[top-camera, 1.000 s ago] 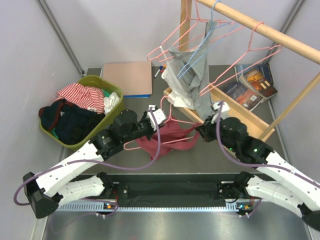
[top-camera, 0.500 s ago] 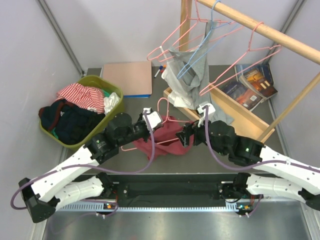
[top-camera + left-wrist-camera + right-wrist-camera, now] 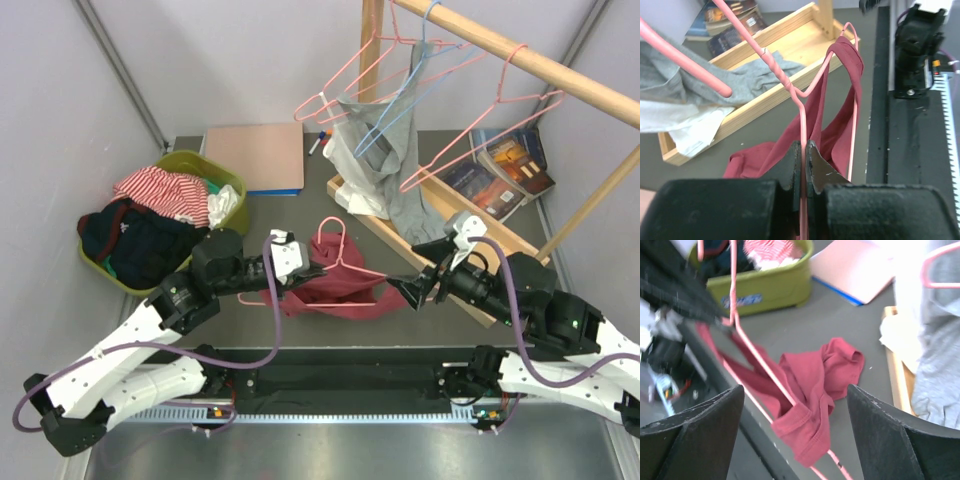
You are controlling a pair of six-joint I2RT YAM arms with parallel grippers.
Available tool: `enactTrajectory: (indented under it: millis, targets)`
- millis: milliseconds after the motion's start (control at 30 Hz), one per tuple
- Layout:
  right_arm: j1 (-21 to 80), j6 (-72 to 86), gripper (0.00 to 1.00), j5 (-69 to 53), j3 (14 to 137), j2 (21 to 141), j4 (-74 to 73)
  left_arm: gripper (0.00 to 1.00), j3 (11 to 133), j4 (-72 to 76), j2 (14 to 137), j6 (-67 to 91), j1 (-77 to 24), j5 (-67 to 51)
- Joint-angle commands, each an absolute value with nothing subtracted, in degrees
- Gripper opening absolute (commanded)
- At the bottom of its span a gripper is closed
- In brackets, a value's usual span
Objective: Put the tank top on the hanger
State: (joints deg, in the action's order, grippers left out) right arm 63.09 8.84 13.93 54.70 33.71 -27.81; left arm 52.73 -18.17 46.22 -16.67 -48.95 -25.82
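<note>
The pink hanger is held above the table, and my left gripper is shut on its wire. In the left wrist view the jaws pinch the thin wire of the hanger. The maroon tank top hangs from the hanger, one strap looped over the far end, the rest bunched on the table. My right gripper stands open just right of the cloth, holding nothing. In the right wrist view, the tank top and hanger wire lie beyond the open gripper.
A green basket of clothes stands at the left, with a pink board behind it. A wooden rail carries pink hangers, a light blue hanger and a grey garment. Below are a wooden tray and books.
My right gripper has opened, let go of the tank top and risen. My left gripper has moved the hanger slightly up and toward the front of the table.
</note>
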Motion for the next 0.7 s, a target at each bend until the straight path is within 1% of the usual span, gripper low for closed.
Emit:
enactTrajectory:
  millis: [0, 100, 367, 400, 500, 533, 600, 633, 667]
  targets:
    - [63.19, 3.34, 0.81, 1.61, 55.2, 34.8, -31.64, 0.0, 57.21, -17.58, 44.91, -17.31, -47.81, -34.44]
    - [63.19, 2.38, 0.8, -3.76, 53.44, 35.16, -30.76, 0.0, 57.92, -18.37, 44.56, -17.32, -47.2, -36.03]
    - [63.19, 0.97, 0.72, -6.94, 50.89, 36.56, -30.59, 0.0, 58.97, -19.77, 43.68, -17.49, -45.88, -39.46]
    - [63.19, 0.79, 0.69, -7.38, 50.8, 36.65, -30.59, 0.0, 59.32, -19.95, 43.59, -17.49, -45.79, -40.07]
    - [63.19, 0.88, 0.54, -9.13, 50.45, 36.65, -31.02, 0.0, 59.94, -20.57, 43.42, -17.23, -45.18, -42.8]
    - [63.19, 0.97, 0.42, -10.01, 50.01, 36.65, -30.68, 0.0, 60.03, -20.57, 43.24, -17.14, -45.09, -43.24]
    - [63.28, 1.23, 0.27, -12.2, 49.22, 35.95, -29.89, 0.0, 59.85, -20.57, 42.63, -17.23, -44.83, -42.89]
    - [63.19, 1.49, 0.15, -12.74, 48.26, 35.77, -29.01, 0.0, 59.77, -20.31, 42.45, -17.23, -44.82, -42.46]
    - [63.19, 1.67, 0.1, -13.27, 47.73, 35.51, -28.74, 0.0, 59.59, -20.04, 42.28, -17.14, -44.74, -41.76]
